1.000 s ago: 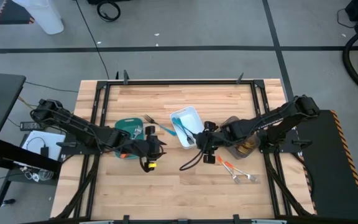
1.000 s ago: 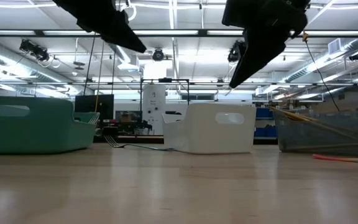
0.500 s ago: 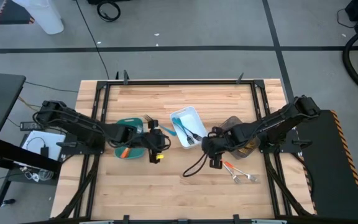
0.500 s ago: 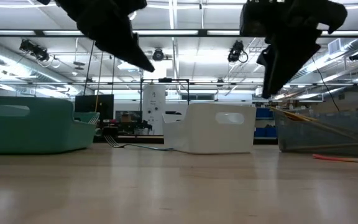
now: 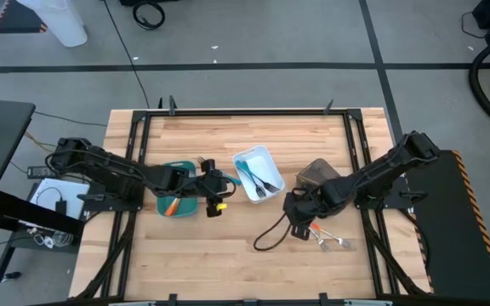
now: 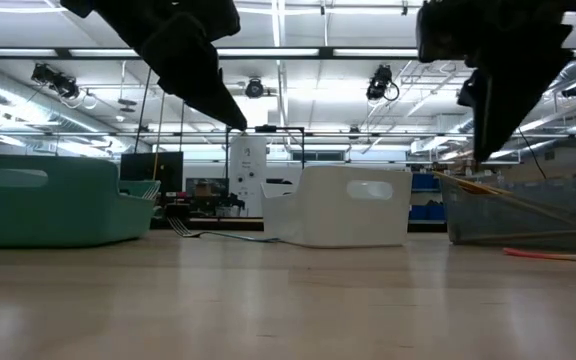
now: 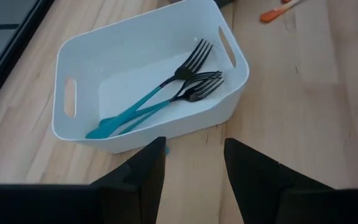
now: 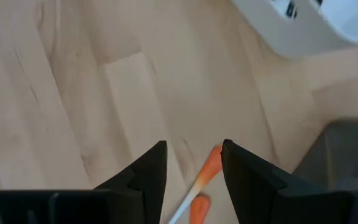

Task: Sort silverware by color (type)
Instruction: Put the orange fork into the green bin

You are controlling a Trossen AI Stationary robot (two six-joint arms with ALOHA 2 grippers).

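Silverware is lying in several places, including orange-handled pieces [image 8: 205, 177] on the wooden surface [image 5: 228, 255] right under my right fingers [image 8: 191, 163], which are spread apart and holding nothing, and blue-handled forks [image 7: 166, 99] resting inside the white tray [image 7: 235, 68] just past my left fingers [image 7: 194, 168], also spread apart and holding nothing.
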